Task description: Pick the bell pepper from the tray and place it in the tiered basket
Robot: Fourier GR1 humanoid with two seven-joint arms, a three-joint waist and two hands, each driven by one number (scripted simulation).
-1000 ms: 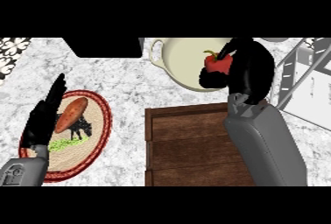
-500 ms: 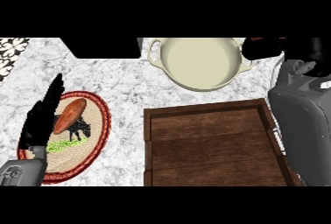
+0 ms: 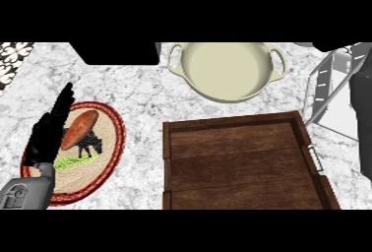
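Right arm (image 3: pixel 362 123) has swung further right than half a second ago; now only a dark strip at the right edge beside the tiered basket (image 3: pixel 328 83). Right hand is out of frame, so its fingers cannot be told. Bell pepper shows nowhere; the wooden tray (image 3: pixel 232 120) is empty. Step is probably the placing. Next move calls for lowering it into a tier and letting go. Left hand (image 3: pixel 42 145) is unchanged, resting over the plate (image 3: pixel 120 140) at left, fingers straight and together. Cream pot (image 3: pixel 229 74) sits far centre.
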